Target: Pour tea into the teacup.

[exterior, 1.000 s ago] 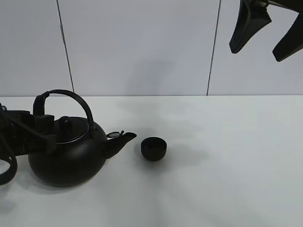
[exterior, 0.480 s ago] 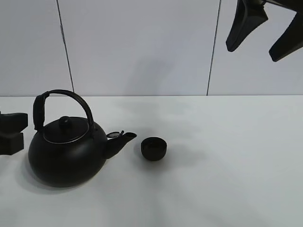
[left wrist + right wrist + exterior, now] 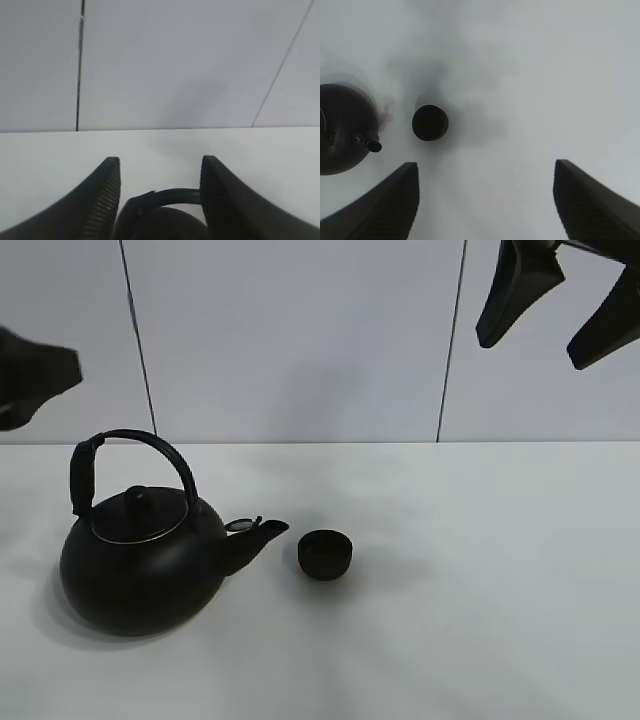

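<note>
Black cast-iron-looking round kettle with an arched handle sits upright on the white bench in the high view, its spout aimed at the small matte black handleless teacup, which stands just beside the spout tip, apart from it. The left claw shows only as a dark piece at the frame's left edge, above and well clear of the kettle handle. The right claw hangs high over the bench's far right, its two fingers spread, gripping nothing.

From the left wrist view, the left claw has its ribbed fingers spread with nothing between them; the kettle handle arches below the gap, untouched.

From the right wrist view, the right claw is spread and empty high above the bench, looking down on the teacup and the kettle beside it.

Whether any tea is in the cup cannot be told. The risk I see: the cup is light and unheld, so a grab at the handle that nudges the kettle forward could knock it with the spout, and a heavy kettle pinched off-centre may swing and spill.
</note>
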